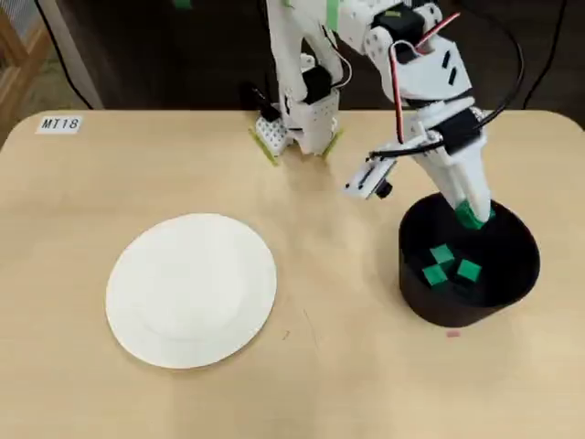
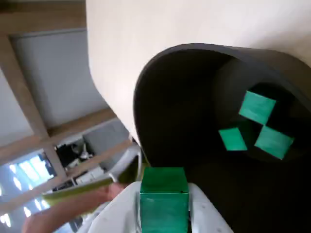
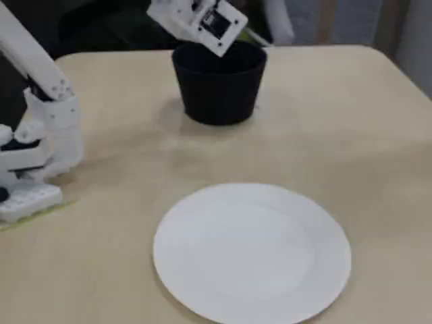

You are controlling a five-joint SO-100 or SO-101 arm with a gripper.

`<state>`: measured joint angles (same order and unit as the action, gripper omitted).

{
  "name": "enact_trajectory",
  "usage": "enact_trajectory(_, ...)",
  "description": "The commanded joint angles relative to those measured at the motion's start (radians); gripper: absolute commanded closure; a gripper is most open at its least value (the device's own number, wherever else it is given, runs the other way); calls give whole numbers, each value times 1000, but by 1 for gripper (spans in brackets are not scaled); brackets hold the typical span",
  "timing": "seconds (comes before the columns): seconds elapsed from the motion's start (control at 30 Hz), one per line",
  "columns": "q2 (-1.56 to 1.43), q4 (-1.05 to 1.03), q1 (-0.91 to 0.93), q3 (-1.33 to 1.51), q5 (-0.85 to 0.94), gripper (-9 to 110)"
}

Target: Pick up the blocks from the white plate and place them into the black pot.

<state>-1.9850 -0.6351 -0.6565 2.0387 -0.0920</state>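
The white plate lies bare on the left of the table in the overhead view, with no blocks on it; it also shows in the fixed view. The black pot stands to the right. Three green blocks lie on its floor, and they show in the wrist view too. My gripper is shut on a fourth green block and holds it just inside the pot's far rim, above the other blocks. In the fixed view the pot hides my fingertips.
The arm's white base stands at the table's far edge, left of the pot. A label reading MT18 sits at the far left corner. The base also shows at the left of the fixed view.
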Motion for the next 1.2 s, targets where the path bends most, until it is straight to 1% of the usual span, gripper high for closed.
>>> enact_trajectory(0.0,34,94,-3,0,20,104)
enact_trajectory(0.13,78,143,6,0,25,104)
enact_trajectory(0.27,84,137,18,2,29,103)
enact_trajectory(0.3,83,133,18,2,37,98)
enact_trajectory(0.33,81,130,17,3,61,88)
enact_trajectory(0.37,80,124,17,5,72,82)
enact_trajectory(0.43,77,109,17,5,89,74)
enact_trajectory(0.47,74,100,21,5,92,73)
enact_trajectory(0.5,66,89,28,5,92,74)
enact_trajectory(0.57,38,57,54,5,89,83)
enact_trajectory(0.63,0,25,94,5,72,103)
enact_trajectory(0.73,-118,-78,204,18,94,104)
enact_trajectory(0.97,-486,-163,575,215,147,104)
enact_trajectory(1.07,-574,-161,635,324,167,104)
enact_trajectory(1.17,-663,-153,644,430,172,104)
